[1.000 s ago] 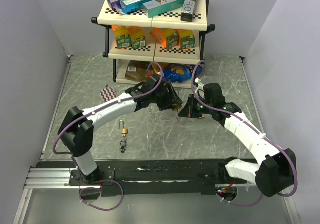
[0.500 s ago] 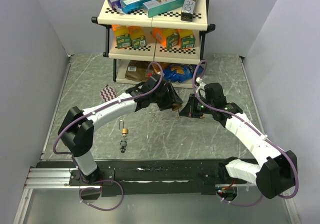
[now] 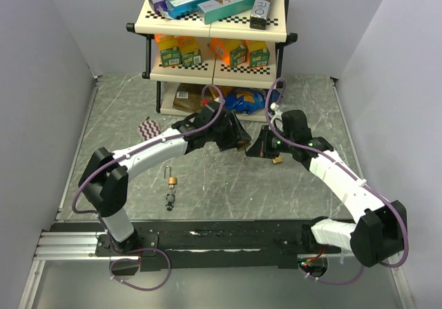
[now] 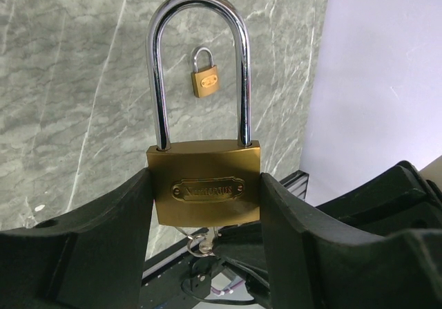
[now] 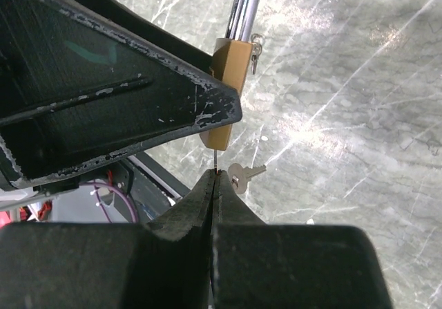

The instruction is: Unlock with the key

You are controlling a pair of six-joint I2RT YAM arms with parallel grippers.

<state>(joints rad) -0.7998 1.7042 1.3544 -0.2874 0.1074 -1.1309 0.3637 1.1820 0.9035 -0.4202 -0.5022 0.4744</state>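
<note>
My left gripper (image 3: 240, 141) is shut on a large brass padlock (image 4: 206, 183), its jaws clamping the two sides of the body. The long steel shackle (image 4: 199, 60) stands closed above the body. My right gripper (image 3: 262, 150) is shut on a key (image 5: 215, 162) whose thin blade runs up into the bottom of the padlock (image 5: 228, 81). A spare key (image 5: 243, 175) hangs beside the right gripper's tip (image 5: 214, 179). The key ring (image 4: 199, 240) shows under the padlock in the left wrist view.
A small brass padlock (image 3: 172, 180) lies on the marble table, also in the left wrist view (image 4: 205, 79). A three-tier shelf (image 3: 214, 19) with boxes stands at the back, snack bags (image 3: 242, 99) under it. A patterned card (image 3: 148, 127) lies to the left.
My right wrist has shifted slightly toward the back and turned a little while staying at the padlock's bottom. The left gripper keeps holding the padlock in place.
</note>
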